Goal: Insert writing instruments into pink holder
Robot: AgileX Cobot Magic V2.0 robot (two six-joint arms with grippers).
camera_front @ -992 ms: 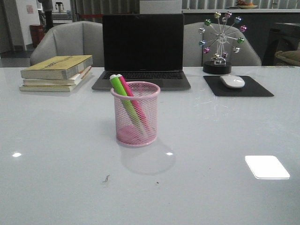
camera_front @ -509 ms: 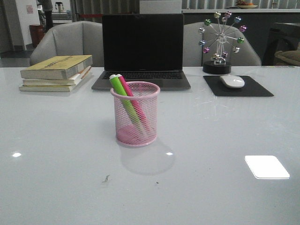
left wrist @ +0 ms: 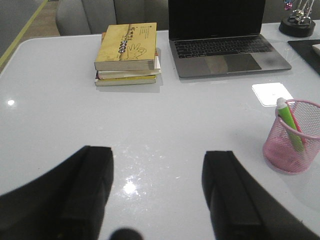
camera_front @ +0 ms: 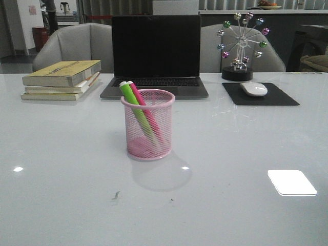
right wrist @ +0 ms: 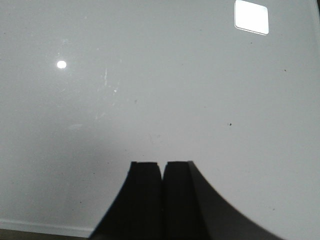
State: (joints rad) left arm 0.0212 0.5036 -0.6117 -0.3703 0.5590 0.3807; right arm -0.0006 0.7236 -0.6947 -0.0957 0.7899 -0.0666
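The pink mesh holder (camera_front: 148, 125) stands upright mid-table, in front of the laptop. Inside it lean the green highlighter (camera_front: 130, 97) and the pink highlighter (camera_front: 138, 97), side by side, caps poking above the rim toward the left. In the left wrist view the holder (left wrist: 292, 140) shows off to one side with the green highlighter (left wrist: 289, 122) in it. My left gripper (left wrist: 157, 167) is open over bare table, well apart from the holder, nothing between its fingers. My right gripper (right wrist: 162, 170) is shut and empty over bare table. Neither gripper shows in the front view.
An open black laptop (camera_front: 156, 56) sits behind the holder. A stack of books (camera_front: 62, 79) lies at the back left. A white mouse (camera_front: 253, 88) on a black pad (camera_front: 261, 95) and a desk toy with coloured balls (camera_front: 240, 46) stand at the back right.
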